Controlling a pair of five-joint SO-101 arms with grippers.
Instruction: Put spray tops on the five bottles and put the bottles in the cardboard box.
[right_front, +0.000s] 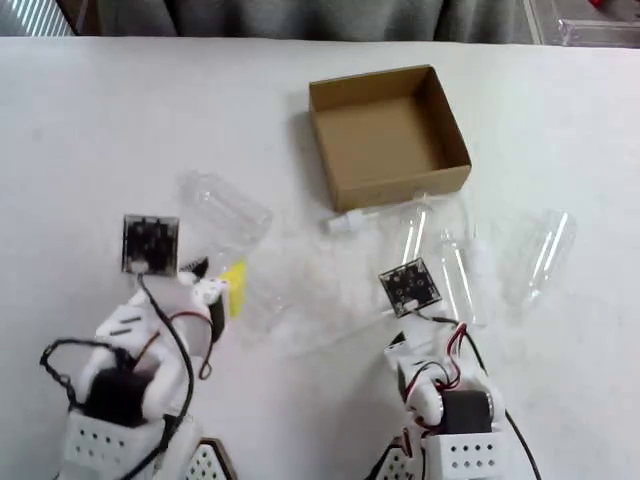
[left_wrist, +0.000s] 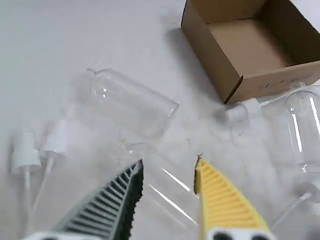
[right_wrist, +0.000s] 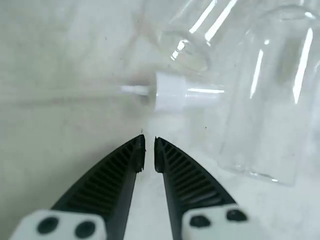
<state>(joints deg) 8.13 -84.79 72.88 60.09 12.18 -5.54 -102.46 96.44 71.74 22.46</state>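
Both arms are sitting at the near edge of the tabletop (right_front: 80, 120). The left gripper (left_wrist: 167, 167) is hanging with its grey and yellow jaws spread wide and gripping nothing, and a faint clear bottle (left_wrist: 167, 192) is lying on the table between and just past the tips. The right gripper (right_wrist: 149, 146) is showing only a thin slit between its black jaws, also holding nothing, and it's pointing at a white spray top (right_wrist: 170, 92) with a thin tube that's lying beside the right bottles (right_front: 470, 265).

Everything see-through is lying on its side. The left bottle (right_front: 225, 215) is lying a bit further out, with two spray tops (left_wrist: 25, 157) near it.

The cardboard box (right_front: 390, 135) is sitting open-topped toward the far edge, right of centre, with another top (right_front: 350, 222) just off its near-left corner. A wide stretch of white tabletop is running off to the left and far edges.
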